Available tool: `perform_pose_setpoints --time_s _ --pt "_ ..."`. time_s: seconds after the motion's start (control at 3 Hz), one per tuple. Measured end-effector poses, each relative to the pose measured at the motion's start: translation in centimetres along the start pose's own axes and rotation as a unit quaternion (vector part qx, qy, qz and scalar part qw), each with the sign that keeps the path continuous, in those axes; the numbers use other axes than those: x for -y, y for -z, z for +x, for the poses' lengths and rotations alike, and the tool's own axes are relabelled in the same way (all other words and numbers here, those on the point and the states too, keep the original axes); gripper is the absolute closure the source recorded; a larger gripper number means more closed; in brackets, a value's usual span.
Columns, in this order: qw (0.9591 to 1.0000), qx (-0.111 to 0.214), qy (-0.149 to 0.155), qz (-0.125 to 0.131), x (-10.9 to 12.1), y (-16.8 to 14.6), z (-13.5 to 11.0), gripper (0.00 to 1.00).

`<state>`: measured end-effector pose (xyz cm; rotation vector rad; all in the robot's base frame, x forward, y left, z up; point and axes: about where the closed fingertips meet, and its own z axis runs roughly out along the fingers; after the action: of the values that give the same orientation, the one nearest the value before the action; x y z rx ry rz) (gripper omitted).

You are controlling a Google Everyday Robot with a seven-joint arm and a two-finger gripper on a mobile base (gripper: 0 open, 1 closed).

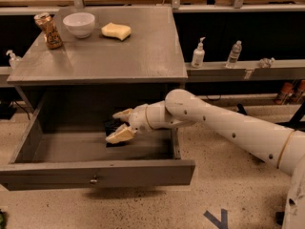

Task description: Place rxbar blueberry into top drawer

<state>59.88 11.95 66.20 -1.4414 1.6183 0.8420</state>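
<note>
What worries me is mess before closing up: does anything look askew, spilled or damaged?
Nothing stands out. The can, white bowl and yellow sponge sit tidily on the table top. The top drawer is open, with the gripper inside it, fingers spread either side of the dark rxbar blueberry.

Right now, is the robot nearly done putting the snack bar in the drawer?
Nearly. Done: the top drawer is open and the gripper is inside it. In hand: the gripper is open, with the dark rxbar blueberry right beside its fingers, low in the drawer; whether it lies loose I cannot tell. Left: drawing the arm out.
</note>
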Motion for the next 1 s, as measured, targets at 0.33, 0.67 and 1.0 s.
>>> perform_pose_setpoints --time_s 0.33,0.67,1.0 --pt "1.0 0.0 0.0 -0.002 -0.11 -0.17 -0.04 0.0" --pt "1.0 0.0 0.0 -0.002 -0.12 -0.17 -0.04 0.0" --pt "0.9996 -0.024 0.007 -0.009 -0.12 0.47 0.4 0.0"
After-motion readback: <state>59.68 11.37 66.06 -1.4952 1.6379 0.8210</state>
